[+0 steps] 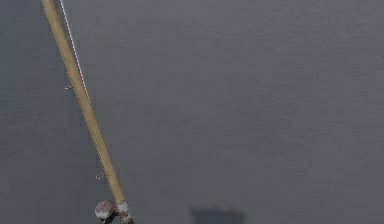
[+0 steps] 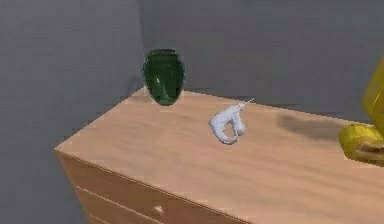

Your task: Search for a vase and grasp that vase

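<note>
A dark green, rounded vase (image 2: 163,77) stands upright on a light wooden dresser (image 2: 150,150), near the top's far left corner and close to the grey wall behind it.
A small white object (image 2: 231,123) lies mid-top on the dresser, and a yellow thing (image 2: 368,135) sits at the arm side view's right edge. A drawer knob (image 2: 157,210) marks the dresser front. In the forward view a tan slanted edge (image 1: 85,110) crosses a grey wall.
</note>
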Robot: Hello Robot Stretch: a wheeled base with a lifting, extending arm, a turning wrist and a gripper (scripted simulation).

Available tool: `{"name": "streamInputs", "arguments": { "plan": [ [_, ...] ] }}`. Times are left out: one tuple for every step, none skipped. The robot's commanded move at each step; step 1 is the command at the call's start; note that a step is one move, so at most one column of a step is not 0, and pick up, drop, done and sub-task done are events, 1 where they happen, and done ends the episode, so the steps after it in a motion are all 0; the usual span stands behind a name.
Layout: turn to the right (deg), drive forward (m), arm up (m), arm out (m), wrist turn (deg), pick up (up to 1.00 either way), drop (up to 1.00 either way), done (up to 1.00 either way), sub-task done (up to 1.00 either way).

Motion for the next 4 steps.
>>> {"name": "streamInputs", "arguments": {
  "plan": [
    [0.0, 0.0, 0.5, 0.0, 0.0, 0.0, 0.0, 0.0, 0.0],
    [0.0, 0.0, 0.38, 0.0, 0.0, 0.0, 0.0, 0.0, 0.0],
    [0.0, 0.0, 0.0, 0.5, 0.0, 0.0, 0.0, 0.0, 0.0],
    [0.0, 0.0, 0.0, 0.0, 45.0, 0.0, 0.0, 0.0, 0.0]
  ]
}}
